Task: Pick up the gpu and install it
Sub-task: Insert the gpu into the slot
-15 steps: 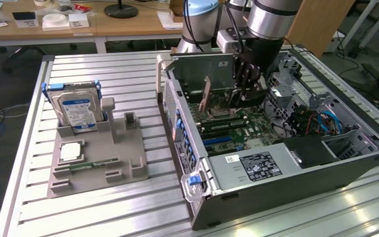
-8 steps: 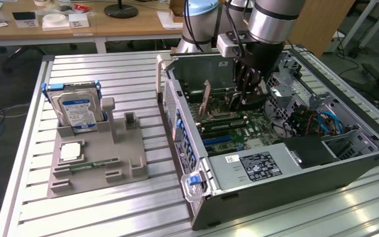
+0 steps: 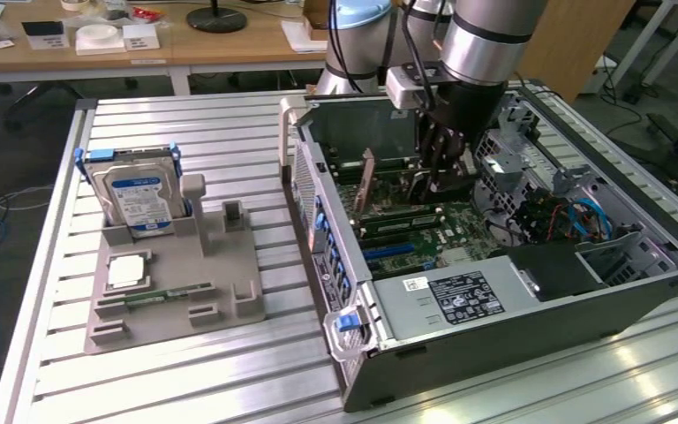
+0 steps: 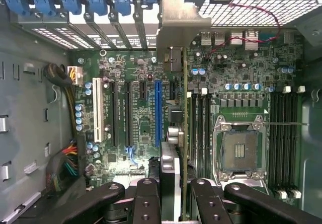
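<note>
The gpu (image 4: 184, 133) stands on edge inside the open computer case (image 3: 493, 340), seen end-on in the wrist view as a thin green line running from its silver bracket (image 4: 176, 27) at twelve o'clock down to the gripper (image 4: 173, 194) at six o'clock. The black fingers (image 4: 148, 199) are clamped on the card's near end, one on each face, so that end is covered. In the exterior view the card (image 3: 366, 181) shows as a narrow upright strip above the motherboard (image 3: 416, 238), with the gripper (image 3: 440, 163) at its three o'clock; whether its lower edge is seated in a slot or hovers just above cannot be made out. From the wrist, the blue slot (image 4: 158, 113) lies at the card's nine o'clock, the white slot (image 4: 95, 116) farther that way, and the bare processor socket (image 4: 240, 151) at three o'clock. The robot arm (image 3: 480, 44) is cut off by the frame's top edge. Outside the case, on the slatted table (image 3: 198, 371), a grey fixture tray (image 3: 174, 283) at nine o'clock holds an upright hard drive (image 3: 139, 199) and a slim memory stick (image 3: 156, 299).
</note>
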You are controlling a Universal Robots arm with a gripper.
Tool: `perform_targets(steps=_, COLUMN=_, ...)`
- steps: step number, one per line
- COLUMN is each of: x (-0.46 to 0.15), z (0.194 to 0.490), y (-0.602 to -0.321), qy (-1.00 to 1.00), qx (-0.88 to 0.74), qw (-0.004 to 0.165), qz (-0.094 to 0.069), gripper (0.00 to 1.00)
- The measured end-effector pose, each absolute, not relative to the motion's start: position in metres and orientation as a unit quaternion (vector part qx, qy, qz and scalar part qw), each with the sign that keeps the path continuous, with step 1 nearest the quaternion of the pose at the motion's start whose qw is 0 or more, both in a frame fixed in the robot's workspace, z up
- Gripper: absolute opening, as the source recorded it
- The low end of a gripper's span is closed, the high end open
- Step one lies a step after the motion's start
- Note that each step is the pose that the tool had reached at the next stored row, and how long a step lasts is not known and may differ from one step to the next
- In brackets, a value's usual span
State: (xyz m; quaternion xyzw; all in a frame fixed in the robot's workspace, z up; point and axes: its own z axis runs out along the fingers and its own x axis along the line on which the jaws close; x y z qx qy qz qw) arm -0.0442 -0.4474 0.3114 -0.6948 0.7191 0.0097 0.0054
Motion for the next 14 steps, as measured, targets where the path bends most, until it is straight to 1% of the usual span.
perform_targets(steps=14, x=-0.047, z=0.301, y=-0.448, qy=0.719, qx=-0.695, qw=0.007, qz=0.01, gripper=0.28)
